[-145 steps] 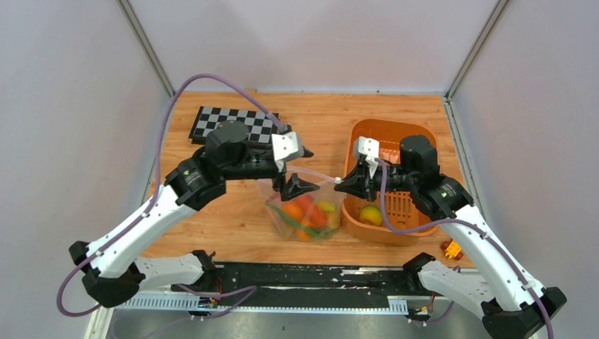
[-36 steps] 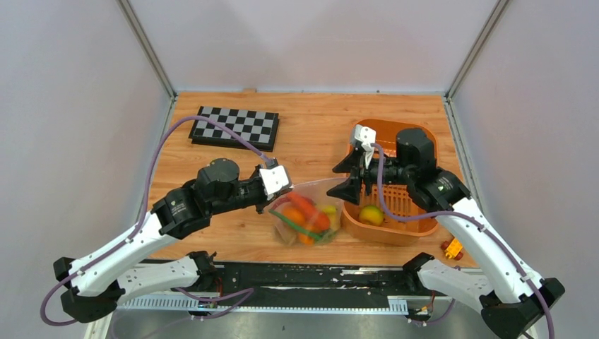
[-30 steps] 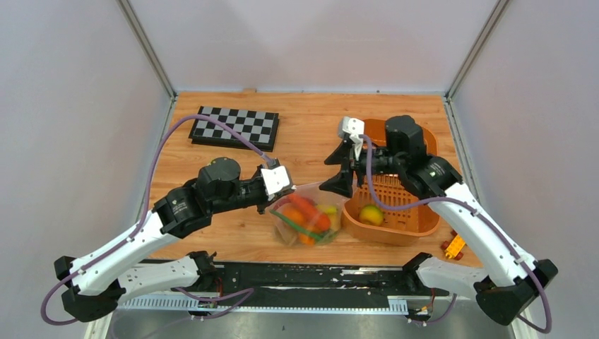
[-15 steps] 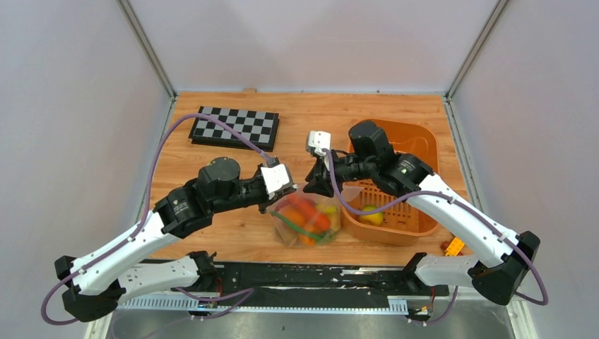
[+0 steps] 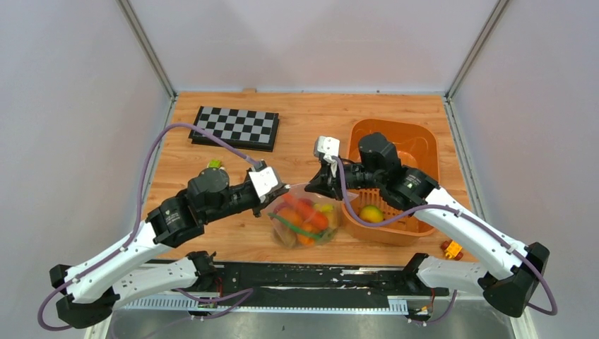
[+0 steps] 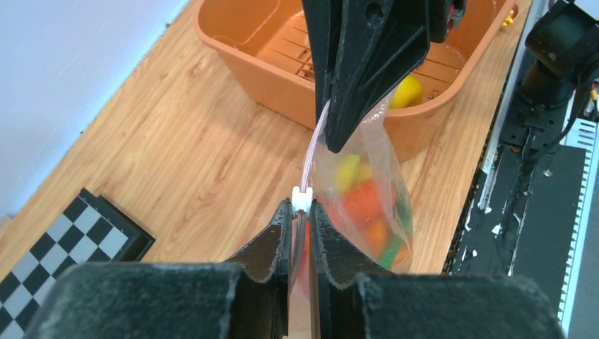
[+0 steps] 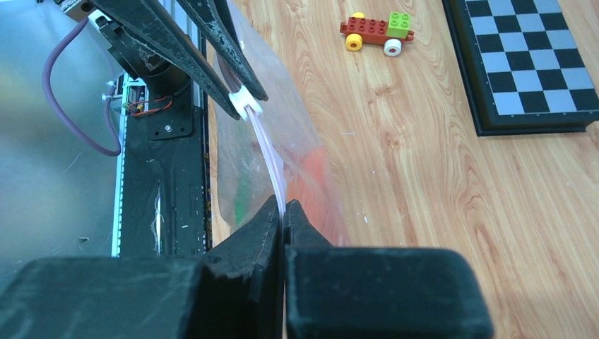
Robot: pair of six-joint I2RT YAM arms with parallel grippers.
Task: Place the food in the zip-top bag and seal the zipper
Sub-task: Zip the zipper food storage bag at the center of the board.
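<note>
The zip-top bag [image 5: 308, 220] hangs between my two grippers, its bottom resting on the table, with orange, red, green and yellow food [image 5: 305, 215] inside. My left gripper [image 6: 301, 208] is shut on the small white slider [image 6: 302, 199] of the pink zipper. My right gripper [image 7: 282, 206] is shut on the same zipper [image 7: 267, 152] a short way along. In the top view the left gripper [image 5: 281, 196] and right gripper [image 5: 311, 189] face each other over the bag's top edge. One yellow-green fruit [image 5: 371, 213] lies in the orange basket [image 5: 417, 138].
The basket stands just right of the bag, close under my right arm. A checkerboard [image 5: 236, 127] lies at the back left. A small block toy [image 7: 374, 32] sits near my left arm, and another [image 5: 451, 248] by the table's front right edge.
My right gripper opened, moved a little left along the bag's top edge and closed on the zipper again. The left arm drew back slightly, still holding the bag.
</note>
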